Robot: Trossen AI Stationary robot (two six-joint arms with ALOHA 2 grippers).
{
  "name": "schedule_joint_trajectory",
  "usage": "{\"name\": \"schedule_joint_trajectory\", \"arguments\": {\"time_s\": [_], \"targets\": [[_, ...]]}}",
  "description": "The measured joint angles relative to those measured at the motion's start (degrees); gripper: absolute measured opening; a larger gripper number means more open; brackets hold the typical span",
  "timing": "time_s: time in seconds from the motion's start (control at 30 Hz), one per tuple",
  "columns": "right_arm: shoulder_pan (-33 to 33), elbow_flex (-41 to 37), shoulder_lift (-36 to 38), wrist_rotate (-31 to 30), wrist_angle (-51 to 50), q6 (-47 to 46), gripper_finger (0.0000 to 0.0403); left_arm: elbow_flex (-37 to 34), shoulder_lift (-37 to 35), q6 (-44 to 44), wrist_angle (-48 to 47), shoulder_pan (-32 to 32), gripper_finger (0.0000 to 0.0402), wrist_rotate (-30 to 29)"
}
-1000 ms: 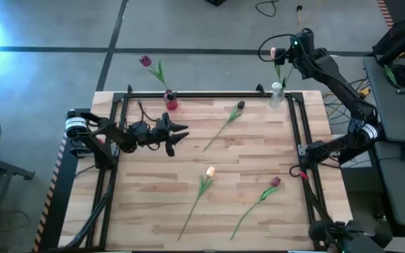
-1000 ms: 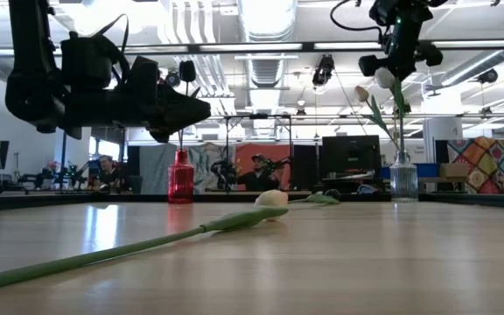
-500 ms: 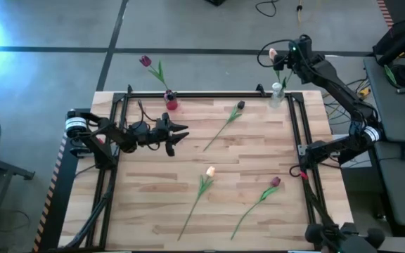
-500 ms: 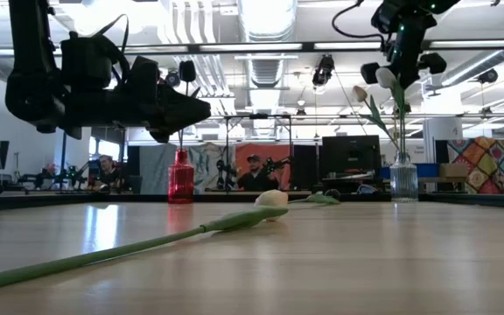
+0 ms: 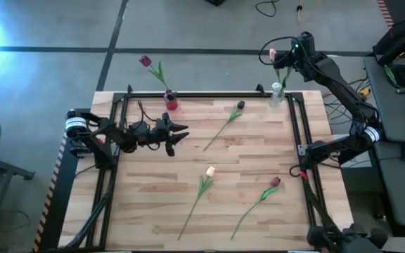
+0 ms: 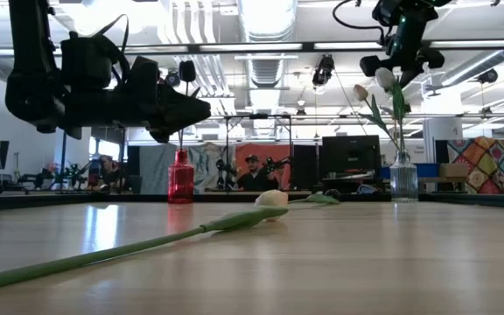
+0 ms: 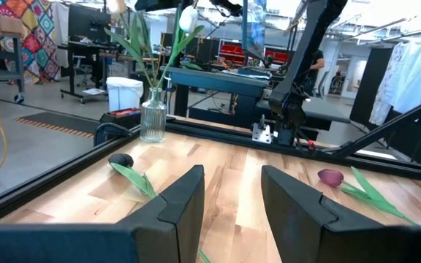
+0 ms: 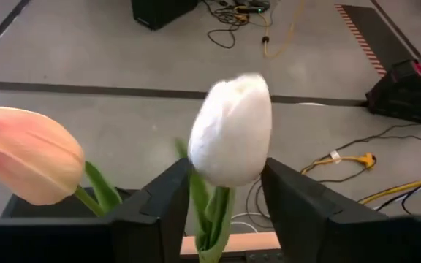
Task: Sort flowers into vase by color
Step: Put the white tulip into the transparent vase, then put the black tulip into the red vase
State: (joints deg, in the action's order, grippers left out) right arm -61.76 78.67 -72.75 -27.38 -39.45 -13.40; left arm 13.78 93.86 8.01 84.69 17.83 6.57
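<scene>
A clear glass vase [image 5: 276, 95] at the table's far right corner holds a peach tulip [image 8: 28, 153] and a white tulip [image 8: 232, 135], both upright. My right gripper [image 8: 225, 169] is open, high above that vase. Its fingers stand on either side of the white tulip's stem, just below the head. A red vase [image 5: 171, 103] at the far edge holds a maroon tulip [image 5: 145, 61]. A dark-headed tulip [image 5: 240, 105], a pale one [image 5: 210, 171] and a maroon one [image 5: 275, 182] lie flat on the table. My left gripper [image 5: 183, 132] is open and empty, hovering left of centre. My right gripper comes from above with the white tulip's stem [image 8: 212, 212] in its gap, close to one finger [image 8: 168, 204]. I cannot tell whether the finger touches the stem. The tulip stands upright in the clear vase.
A black frame [image 5: 297, 133] runs along the table's left, right and far sides. Bare wood lies between the three loose flowers. Desks, cables and screens stand beyond the table, and people show in the room behind the far edge [image 6: 254, 171].
My right gripper has dipped slightly and risen again above the clear vase. The white and peach tulips have stayed upright in it.
</scene>
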Motion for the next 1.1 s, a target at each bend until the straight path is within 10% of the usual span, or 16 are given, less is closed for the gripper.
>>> {"name": "schedule_joint_trajectory", "arguments": {"time_s": [0.43,1.1], "targets": [[2.20,4.00,0.02,1.96,-1.65,3.01,0.0175,0.00,0.00,0.00,0.01,0.01,0.0123,0.00],[2.86,5.75,-0.27,-1.26,2.45,6.55,0.0012,0.00,0.00,-0.02,-0.07,0.01,0.0123,0.00]]}}
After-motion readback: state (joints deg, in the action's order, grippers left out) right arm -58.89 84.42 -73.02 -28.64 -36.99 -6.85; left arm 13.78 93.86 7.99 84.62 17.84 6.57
